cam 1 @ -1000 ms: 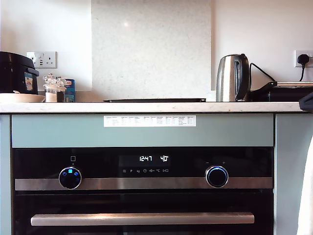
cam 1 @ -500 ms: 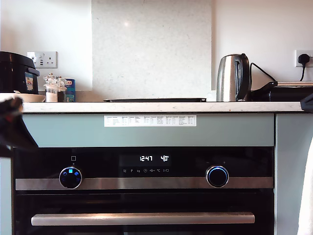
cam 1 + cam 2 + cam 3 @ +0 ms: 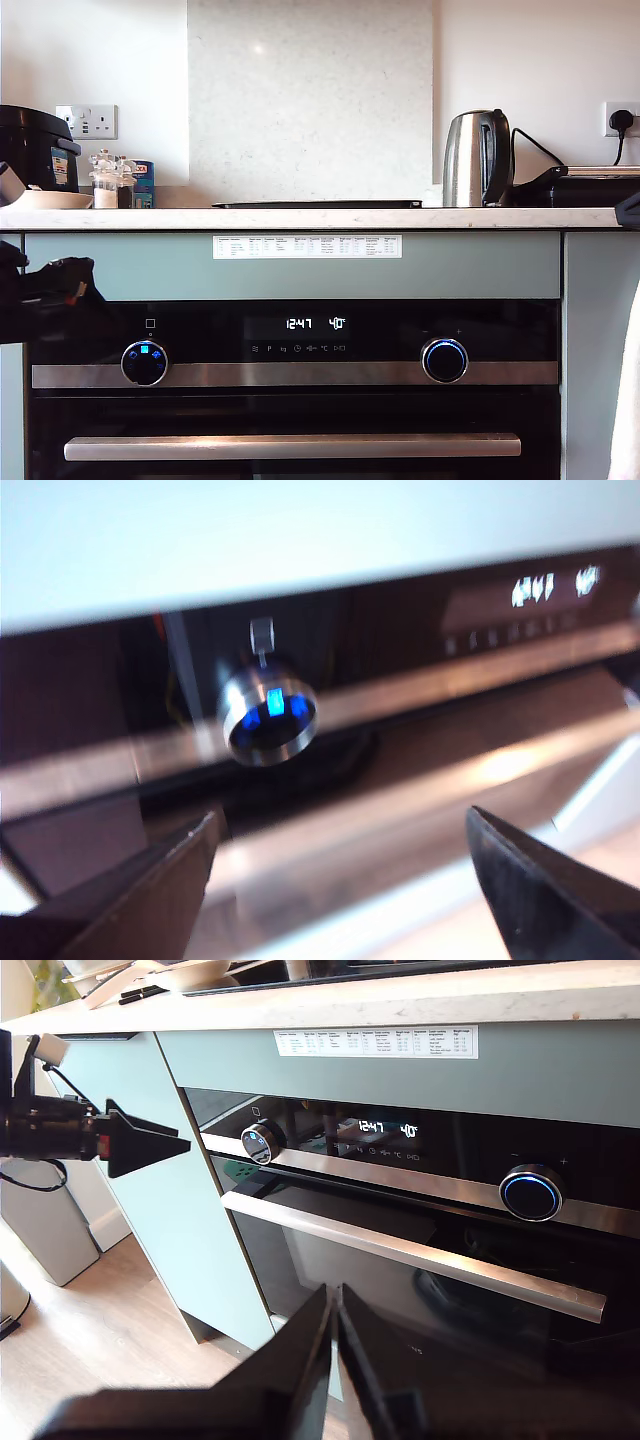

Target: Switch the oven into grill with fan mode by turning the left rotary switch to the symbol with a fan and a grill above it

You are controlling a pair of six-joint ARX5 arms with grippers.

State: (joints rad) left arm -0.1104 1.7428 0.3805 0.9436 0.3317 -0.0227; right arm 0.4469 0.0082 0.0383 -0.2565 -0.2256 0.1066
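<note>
The oven fills the lower exterior view, black glass with a steel strip, a bar handle and a lit display. The left rotary switch shows small blue icons on its face. My first gripper hangs at the exterior view's left edge, above and left of that switch, apart from it. In the first wrist view the switch lies ahead between my open fingers. My second gripper is shut on nothing, low in front of the oven door, and is not seen in the exterior view.
A second knob with a blue glowing ring sits on the exterior view's right. The worktop above carries a steel kettle, a black cooker and small jars. A printed label is on the green panel.
My first arm has come in from the exterior view's left edge, then dropped lower and reached further right toward the left rotary switch. The oven display and knobs look the same.
</note>
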